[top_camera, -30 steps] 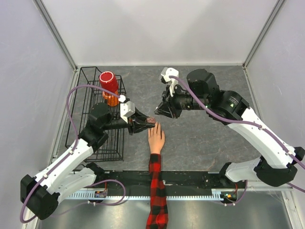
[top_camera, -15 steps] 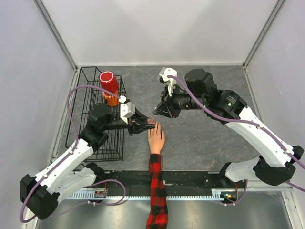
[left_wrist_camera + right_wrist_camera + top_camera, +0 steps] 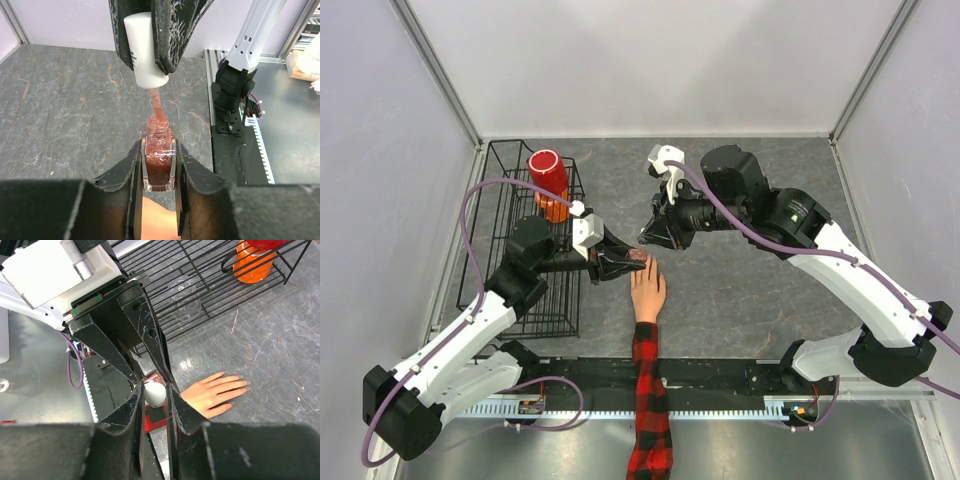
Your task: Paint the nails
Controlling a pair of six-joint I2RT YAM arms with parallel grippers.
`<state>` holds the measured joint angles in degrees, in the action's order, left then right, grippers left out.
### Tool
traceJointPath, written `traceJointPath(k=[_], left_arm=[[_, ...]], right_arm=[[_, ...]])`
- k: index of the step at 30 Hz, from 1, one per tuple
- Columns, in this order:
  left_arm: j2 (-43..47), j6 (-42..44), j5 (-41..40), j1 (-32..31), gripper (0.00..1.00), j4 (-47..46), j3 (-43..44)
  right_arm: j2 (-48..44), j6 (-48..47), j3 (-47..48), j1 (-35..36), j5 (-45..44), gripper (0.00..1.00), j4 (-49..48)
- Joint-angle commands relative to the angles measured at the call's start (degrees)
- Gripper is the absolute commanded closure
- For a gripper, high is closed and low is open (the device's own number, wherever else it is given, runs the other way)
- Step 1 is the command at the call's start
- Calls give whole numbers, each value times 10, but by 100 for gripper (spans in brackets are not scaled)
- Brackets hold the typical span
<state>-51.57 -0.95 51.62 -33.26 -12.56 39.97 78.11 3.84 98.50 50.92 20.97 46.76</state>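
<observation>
Glittery red polish (image 3: pixel 159 175) in bottle (image 3: pixel 159 150) clamped by left hand (image 3: pixel 623 264), right hand (image 3: pixel 149 66) pinching white cap (image 3: pixel 145 47), brush (image 3: pixel 156 104) in bottle neck

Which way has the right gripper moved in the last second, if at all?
Yes. The right gripper, holding the brush cap, has shifted left, toward the black wire rack, over the polish bottle in the left gripper.
</observation>
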Motion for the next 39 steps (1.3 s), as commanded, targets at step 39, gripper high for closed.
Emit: traceJointPath(k=[39], left_arm=[[47, 15, -10, -3, 98, -48, -11]], right_arm=[[-63, 99, -168, 38, -91, 100, -141]])
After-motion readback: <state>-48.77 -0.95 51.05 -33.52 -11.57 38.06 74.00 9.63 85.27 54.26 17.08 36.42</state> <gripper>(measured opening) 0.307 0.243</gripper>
